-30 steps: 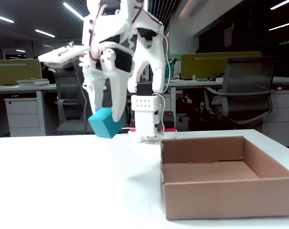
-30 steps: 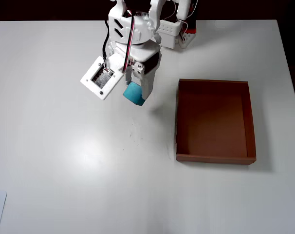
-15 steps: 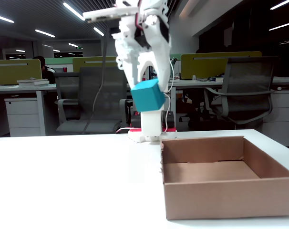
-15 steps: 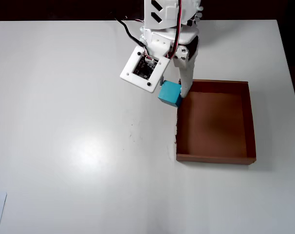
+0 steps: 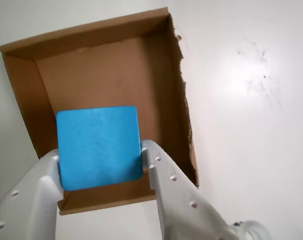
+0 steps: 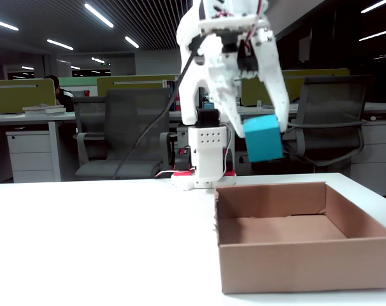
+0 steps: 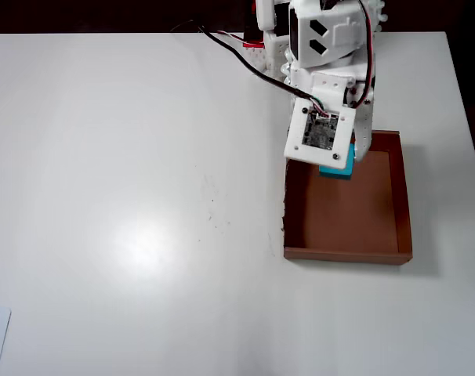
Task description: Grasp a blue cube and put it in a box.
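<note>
The counter (image 7: 128, 196) is plain white, with office desks and chairs behind it in the fixed view. I hold my claw (image 5: 99, 162) clamped on the cube (image 5: 99, 147), one finger on each opposite side face, so the cube cannot slip during carry. I keep the cube in the air, clear above the box (image 6: 295, 264) walls, so nothing catches on the rim. In the overhead view the cube (image 7: 337, 169) sits over the box (image 7: 402, 204) interior, near the far wall. The cube (image 6: 264, 138) is teal-blue, matte, plain-faced, much smaller than the box.
</note>
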Action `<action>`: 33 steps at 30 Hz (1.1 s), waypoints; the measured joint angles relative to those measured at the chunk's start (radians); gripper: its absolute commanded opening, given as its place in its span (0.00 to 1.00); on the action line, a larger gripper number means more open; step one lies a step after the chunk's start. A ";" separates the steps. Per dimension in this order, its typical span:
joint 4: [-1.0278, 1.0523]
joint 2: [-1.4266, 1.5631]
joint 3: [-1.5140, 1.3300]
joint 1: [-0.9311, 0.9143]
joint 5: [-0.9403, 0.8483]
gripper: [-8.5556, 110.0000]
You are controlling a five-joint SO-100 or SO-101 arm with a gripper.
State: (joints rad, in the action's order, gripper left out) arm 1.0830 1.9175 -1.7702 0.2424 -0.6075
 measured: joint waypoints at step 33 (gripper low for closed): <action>-0.483 -0.175 -0.459 0.097 -0.021 0.20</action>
State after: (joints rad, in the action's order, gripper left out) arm 0.5998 1.7426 -2.2289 0.3390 -0.6289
